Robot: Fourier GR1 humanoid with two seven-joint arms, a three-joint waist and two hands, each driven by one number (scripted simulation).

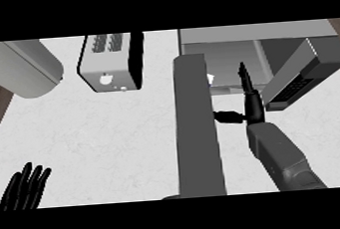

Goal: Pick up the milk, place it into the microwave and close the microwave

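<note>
Head view: right hand (248, 93), fingers straight, draws back from microwave (227, 50), leaving inside the mostly hidden milk (210, 78), presumably light, rigid; graspable by its sides.

right hand (250, 98) extended, fingers straight; left hand (25, 189) resting open

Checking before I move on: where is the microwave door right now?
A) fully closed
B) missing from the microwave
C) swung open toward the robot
C: the microwave door stands open edge-on toward the robot, with the right hand extended beside it at the microwave opening.
</note>
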